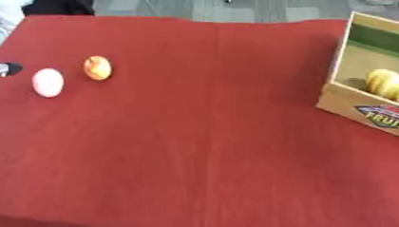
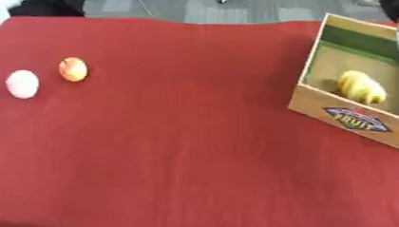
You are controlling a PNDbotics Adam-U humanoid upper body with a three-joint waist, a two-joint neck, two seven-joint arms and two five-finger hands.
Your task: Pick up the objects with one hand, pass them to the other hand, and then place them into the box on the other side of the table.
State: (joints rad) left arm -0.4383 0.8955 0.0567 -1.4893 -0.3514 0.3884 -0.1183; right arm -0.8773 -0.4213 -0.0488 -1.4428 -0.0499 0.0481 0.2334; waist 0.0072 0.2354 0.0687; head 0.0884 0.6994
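Red cloth covers the worktop [image 1: 203, 134]. At its left edge only a tip of my left hand [image 1: 1, 70] shows; I cannot tell its fingers. Just right of it lies the pale pink fruit [image 1: 48, 82], then the orange fruit [image 1: 97, 67]. Bare cloth runs to the box [image 2: 352, 117] far right, holding a yellow fruit [image 2: 360, 87].

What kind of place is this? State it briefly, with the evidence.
Probably an office or lab test area: a table under a red cloth, grey carpet-like floor beyond it, and a staged wooden fruit box.
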